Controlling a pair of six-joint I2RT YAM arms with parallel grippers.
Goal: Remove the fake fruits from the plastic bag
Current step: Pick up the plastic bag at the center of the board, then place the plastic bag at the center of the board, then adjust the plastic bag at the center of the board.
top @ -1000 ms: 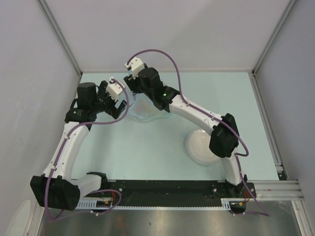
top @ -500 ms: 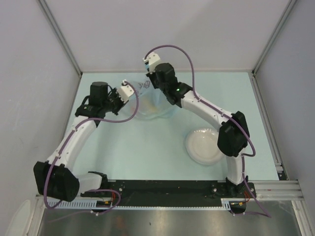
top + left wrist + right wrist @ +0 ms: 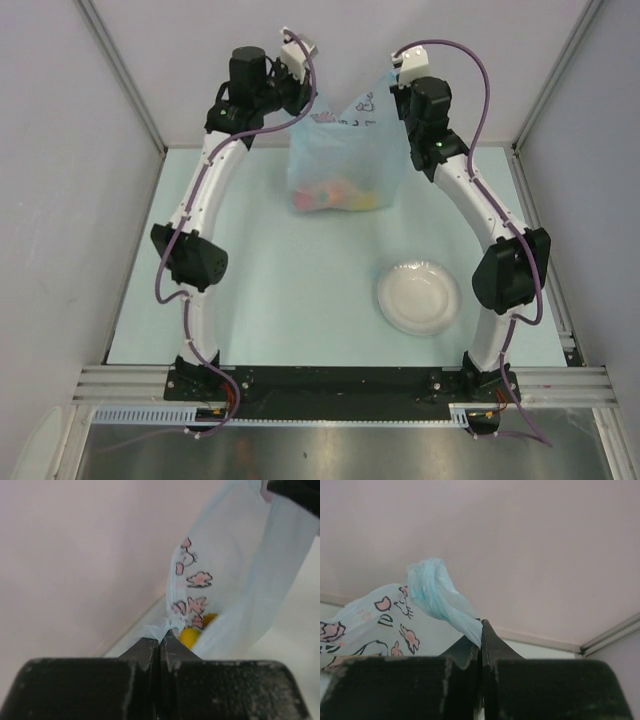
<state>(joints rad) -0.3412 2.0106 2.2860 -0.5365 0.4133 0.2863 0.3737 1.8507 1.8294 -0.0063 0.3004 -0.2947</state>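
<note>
Thin limp film: plastic bag (image 3: 340, 150) clamped at its top by left tool (image 3: 160, 641) and right tool (image 3: 481, 627). Light fake fruits (image 3: 335, 197) sag below.

Pale mint-green table (image 3: 280, 300), flat and matte, stretching from the black base rail (image 3: 340, 382) out beneath both grippers. Directly on it, a round white plate (image 3: 418, 298), well nearer the bases than the right gripper (image 3: 481, 630) and far across from the left gripper (image 3: 160, 645). Below and between the two grippers, the plastic bag (image 3: 340, 160) with the fake fruits (image 3: 335, 195) low inside; contact of its bottom with the table unclear.
</note>
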